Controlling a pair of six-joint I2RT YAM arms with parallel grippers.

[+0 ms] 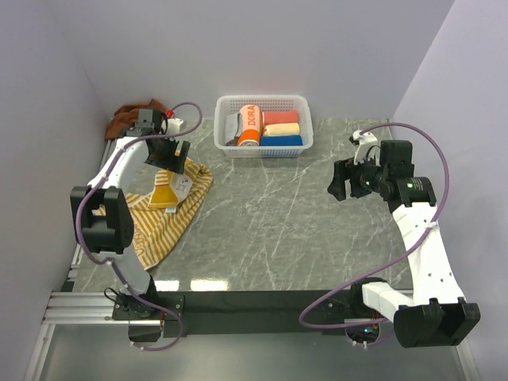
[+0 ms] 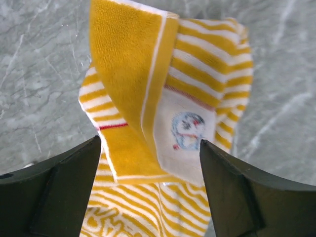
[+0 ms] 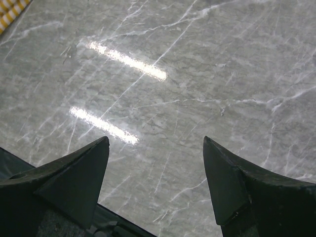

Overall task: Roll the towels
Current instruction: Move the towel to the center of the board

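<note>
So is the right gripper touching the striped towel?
Apart. Top view shows the right gripper over bare tabletop, far across from the yellow striped towel.

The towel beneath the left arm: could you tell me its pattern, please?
The towel has yellow-and-white stripes; the left wrist view shows it best.

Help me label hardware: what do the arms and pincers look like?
Left arm and right arm: white links, bulky black joints, each trailing a looping mauve cable. Left pincer and right pincer: two black, wedge-shaped fingers.
</note>
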